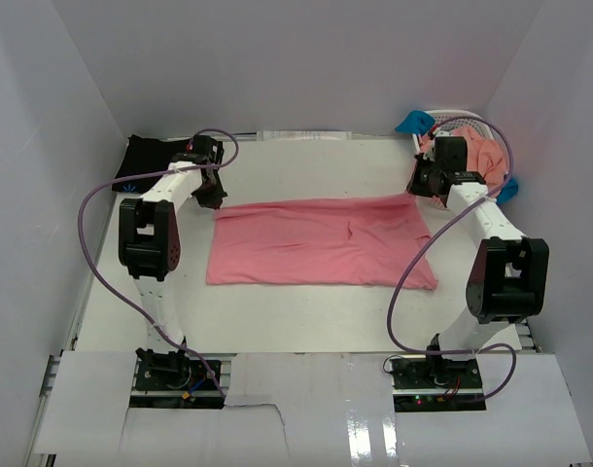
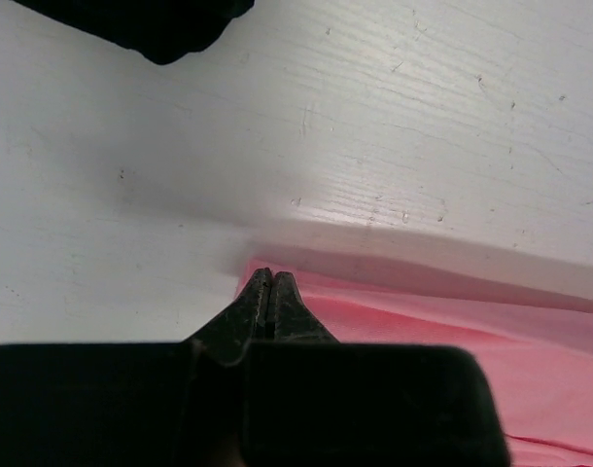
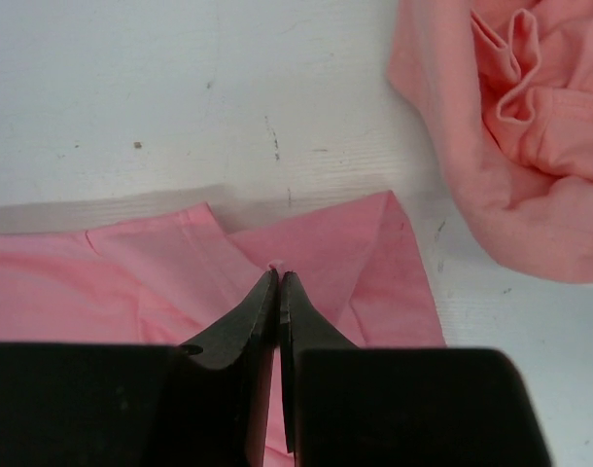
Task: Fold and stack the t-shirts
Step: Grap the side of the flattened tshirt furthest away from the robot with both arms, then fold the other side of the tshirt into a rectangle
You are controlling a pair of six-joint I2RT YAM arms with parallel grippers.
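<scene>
Top view overlooks table point(image 1: 306, 311); close wrist views share pink t-shirt point(image 1: 321, 243).

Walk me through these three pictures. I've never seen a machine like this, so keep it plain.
These are two robot arms bolted at the near edge of a white table. The wide picture looks down from above and behind them. The other two come from small cameras on the wrists, so the black shape at the bottom of each is that arm's own claw.

A rose-pink t-shirt lies spread flat in the middle. The left claw and the right claw are each pinched shut on its far edge, one near each corner.

A black t-shirt sits in the far left corner. At the far right, a salmon-orange t-shirt lies crumpled at a white basket, with bright blue cloth showing beside it.
</scene>
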